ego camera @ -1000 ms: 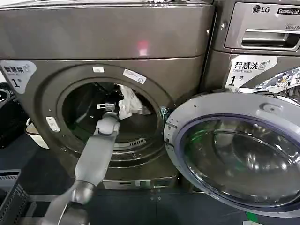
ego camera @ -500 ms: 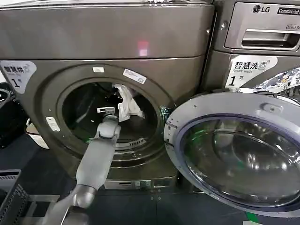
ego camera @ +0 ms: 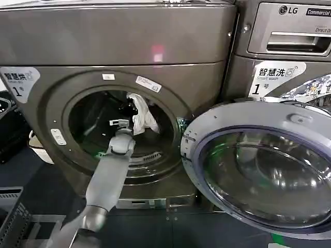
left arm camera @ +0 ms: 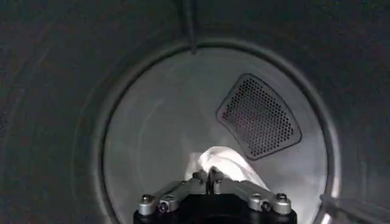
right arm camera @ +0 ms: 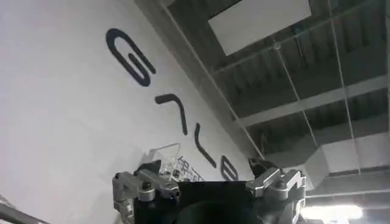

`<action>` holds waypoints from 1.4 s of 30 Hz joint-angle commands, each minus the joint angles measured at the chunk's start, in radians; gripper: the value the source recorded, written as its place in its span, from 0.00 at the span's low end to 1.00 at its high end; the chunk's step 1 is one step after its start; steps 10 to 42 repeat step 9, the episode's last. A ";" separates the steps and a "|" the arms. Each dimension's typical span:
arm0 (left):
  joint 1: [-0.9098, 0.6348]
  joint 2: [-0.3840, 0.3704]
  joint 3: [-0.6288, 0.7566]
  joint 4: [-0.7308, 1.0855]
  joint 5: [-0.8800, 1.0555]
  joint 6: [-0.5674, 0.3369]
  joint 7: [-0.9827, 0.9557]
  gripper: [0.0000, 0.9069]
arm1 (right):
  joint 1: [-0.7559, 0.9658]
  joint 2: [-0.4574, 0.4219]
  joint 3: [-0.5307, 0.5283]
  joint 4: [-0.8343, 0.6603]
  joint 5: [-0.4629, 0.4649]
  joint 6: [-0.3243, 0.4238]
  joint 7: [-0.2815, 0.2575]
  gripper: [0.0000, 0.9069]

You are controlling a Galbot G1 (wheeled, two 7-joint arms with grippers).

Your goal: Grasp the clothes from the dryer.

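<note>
The dryer point(ego camera: 119, 77) is a dark grey metal machine with a round opening and a smooth, dull steel drum; on the drum's back wall sits a perforated vent panel point(left arm camera: 259, 115) of rounded triangular shape. Its round door point(ego camera: 261, 168), a grey ring around curved glass, hangs open to the right. The left gripper point(ego camera: 130, 109) reaches into the opening on its smooth grey arm, its fingers closed on the clothes point(ego camera: 142, 113), a soft, crumpled white cloth hanging in folds at the upper middle of the opening. Against half a second ago, the wrist and cloth sit slightly further right. The right gripper point(right arm camera: 207, 182) points up at a white lettered wall, its fingers spread apart and empty.
</note>
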 commanded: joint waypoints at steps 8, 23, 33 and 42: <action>0.000 -0.005 -0.003 0.004 0.004 -0.004 0.007 0.00 | -0.004 0.002 0.009 -0.002 0.000 0.002 0.003 1.00; -0.001 -0.003 -0.005 0.005 0.004 -0.004 0.010 0.00 | -0.004 0.002 0.008 -0.002 0.000 0.002 0.003 1.00; -0.001 -0.003 -0.005 0.005 0.004 -0.004 0.010 0.00 | -0.004 0.002 0.008 -0.002 0.000 0.002 0.003 1.00; -0.001 -0.003 -0.005 0.005 0.004 -0.004 0.010 0.00 | -0.004 0.002 0.008 -0.002 0.000 0.002 0.003 1.00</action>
